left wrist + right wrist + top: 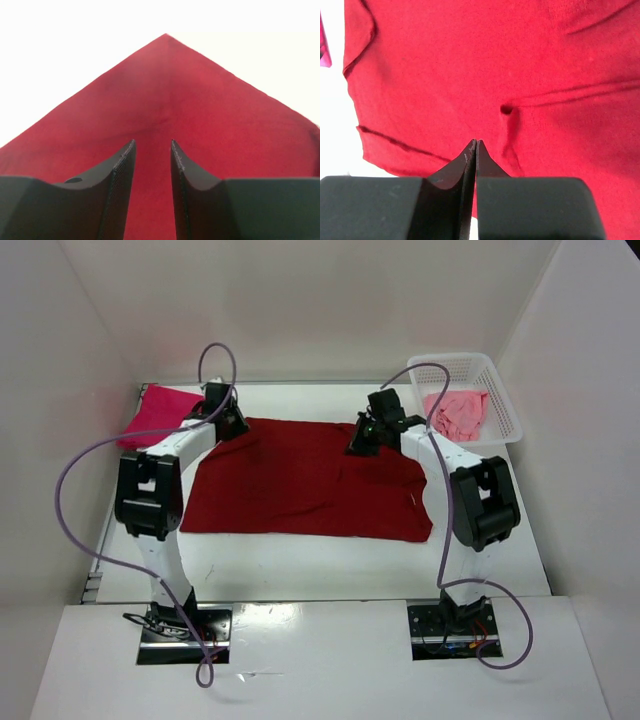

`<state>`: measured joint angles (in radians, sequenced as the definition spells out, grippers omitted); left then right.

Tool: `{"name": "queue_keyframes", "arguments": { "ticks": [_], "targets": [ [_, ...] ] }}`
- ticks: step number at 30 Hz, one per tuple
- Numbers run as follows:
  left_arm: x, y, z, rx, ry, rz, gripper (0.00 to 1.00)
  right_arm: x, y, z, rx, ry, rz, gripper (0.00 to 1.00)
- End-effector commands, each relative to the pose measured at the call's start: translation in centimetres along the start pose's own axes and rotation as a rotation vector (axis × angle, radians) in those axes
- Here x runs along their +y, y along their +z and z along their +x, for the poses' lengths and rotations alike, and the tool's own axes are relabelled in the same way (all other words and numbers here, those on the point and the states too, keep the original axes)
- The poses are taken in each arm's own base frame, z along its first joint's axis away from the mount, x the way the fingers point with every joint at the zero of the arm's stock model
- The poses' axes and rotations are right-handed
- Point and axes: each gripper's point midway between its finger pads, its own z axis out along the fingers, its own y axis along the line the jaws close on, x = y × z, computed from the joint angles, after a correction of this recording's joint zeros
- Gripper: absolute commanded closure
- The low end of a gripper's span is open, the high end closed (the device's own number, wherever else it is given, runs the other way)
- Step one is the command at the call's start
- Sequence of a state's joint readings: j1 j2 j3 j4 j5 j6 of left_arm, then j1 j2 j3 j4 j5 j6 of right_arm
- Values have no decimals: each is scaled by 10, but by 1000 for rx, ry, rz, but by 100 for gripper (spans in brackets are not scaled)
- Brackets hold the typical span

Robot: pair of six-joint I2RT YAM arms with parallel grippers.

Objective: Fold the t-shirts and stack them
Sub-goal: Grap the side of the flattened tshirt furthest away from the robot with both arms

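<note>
- A white counter [300,560] is closed in by white walls [300,300] on three sides.
- The bright magenta shirt [160,412] lies folded in the counter's far left corner, just left of the left arm's wrist.
- The left claw [153,142] hangs over the far left corner of the dark red shirt. Its fingers are apart, red cloth shows through the gap, and the cloth's corner points away from the tips.
- The dark red shirt [300,485] lies spread wide across the middle of the counter, mostly flat with a few soft creases. Its near edge is straight.
- The right claw [476,141] is over the shirt's far edge, right of the middle. Its fingertips are pressed together, and I cannot tell whether any cloth is pinched.
- A white mesh basket [505,415] in the far right corner holds the crumpled light pink shirt [458,412].
</note>
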<state>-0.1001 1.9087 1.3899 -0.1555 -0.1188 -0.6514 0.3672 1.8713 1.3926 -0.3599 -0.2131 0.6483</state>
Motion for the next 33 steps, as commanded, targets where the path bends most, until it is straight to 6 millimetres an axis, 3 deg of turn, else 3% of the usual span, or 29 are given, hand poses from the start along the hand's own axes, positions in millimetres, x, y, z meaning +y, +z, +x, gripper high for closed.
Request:
{"name": "queue_keyframes", "arguments": {
  "ticks": [1, 3, 7, 14, 18, 20, 23, 25, 28, 32, 33],
  "targets": [
    [-12, 18, -6, -30, 151, -44, 59, 3, -29, -6, -34, -47, -23, 95],
    [-33, 29, -3, -21, 265, -47, 57, 4, -32, -2, -27, -48, -35, 94],
    [-35, 48, 8, -13, 387, -132, 57, 8, -45, 2, -29, -52, -59, 91],
    [-23, 58, 21, 18, 411, -170, 56, 1, -50, 11, -11, -42, -61, 84],
    [-16, 59, 15, 3, 394, -200, 56, 3, -53, 15, 2, -43, -78, 79],
    [-22, 61, 11, -5, 389, -183, 56, 3, -53, 15, 2, -43, -78, 78],
    [-23, 66, 13, 16, 416, -180, 56, 8, -60, 12, -15, -49, -91, 76],
    [-20, 72, 24, 56, 423, -177, 57, 10, -63, 6, -23, -46, -101, 75],
    [-28, 72, 18, 39, 417, -155, 61, 16, -69, 1, -39, -60, -112, 74],
    [-20, 71, 28, 63, 423, -167, 65, 11, -66, -1, -37, -51, -103, 72],
    [-21, 68, 22, 51, 430, -170, 65, 12, -66, 0, -31, -52, -111, 72]
  ]
}}
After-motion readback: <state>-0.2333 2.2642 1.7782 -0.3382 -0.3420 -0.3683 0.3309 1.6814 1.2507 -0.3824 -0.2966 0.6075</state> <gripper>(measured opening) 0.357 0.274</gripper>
